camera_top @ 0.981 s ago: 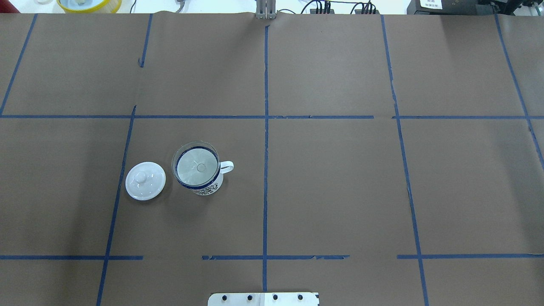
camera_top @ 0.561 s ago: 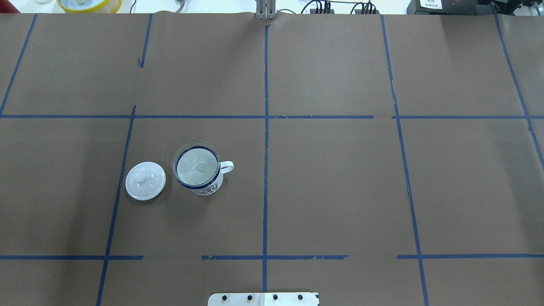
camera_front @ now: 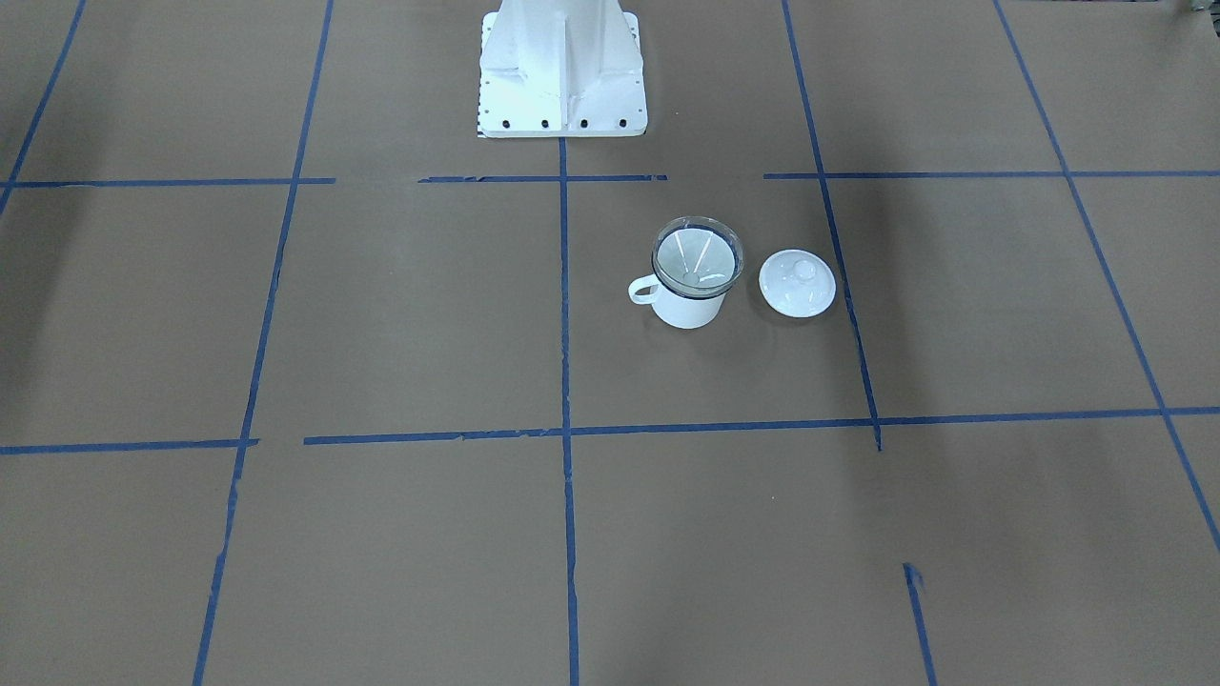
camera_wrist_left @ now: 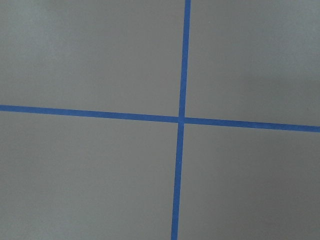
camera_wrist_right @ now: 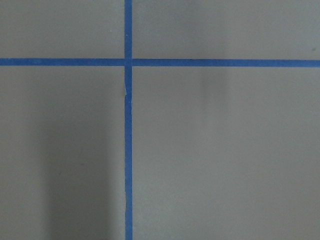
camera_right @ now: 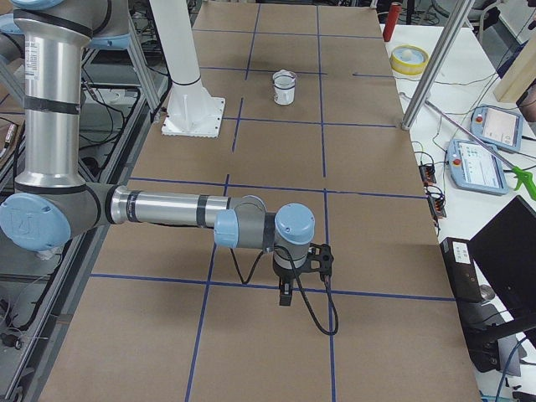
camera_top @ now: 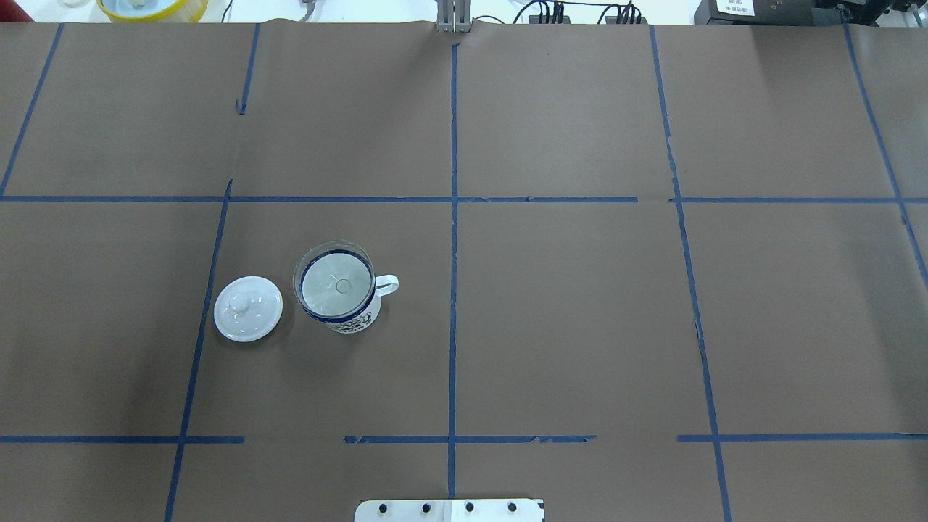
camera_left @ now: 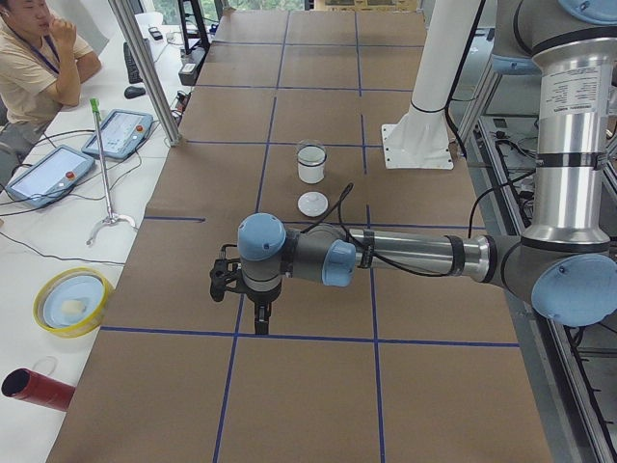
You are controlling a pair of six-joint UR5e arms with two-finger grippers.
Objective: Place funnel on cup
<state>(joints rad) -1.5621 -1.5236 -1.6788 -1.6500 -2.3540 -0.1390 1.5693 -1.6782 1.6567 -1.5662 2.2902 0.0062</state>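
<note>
Left fingers (camera_left: 260, 320) and right fingers (camera_right: 286, 295): spread or pressed together, cannot tell. Funnel (camera_top: 335, 283) sits on cup (camera_top: 355, 322), left of centre; task looks done, no move needed.

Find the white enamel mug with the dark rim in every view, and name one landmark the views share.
Exterior front-facing: white enamel mug right of centre, upper half.
Overhead exterior: mug left of centre, mid-height.
Exterior left: mug centre, upper part.
Exterior right: mug centre, near the top.
Left wrist-mounted: not in it.
Right wrist-mounted: not in it.
Shared landmark: white robot base plate, in all four exterior views.
</note>
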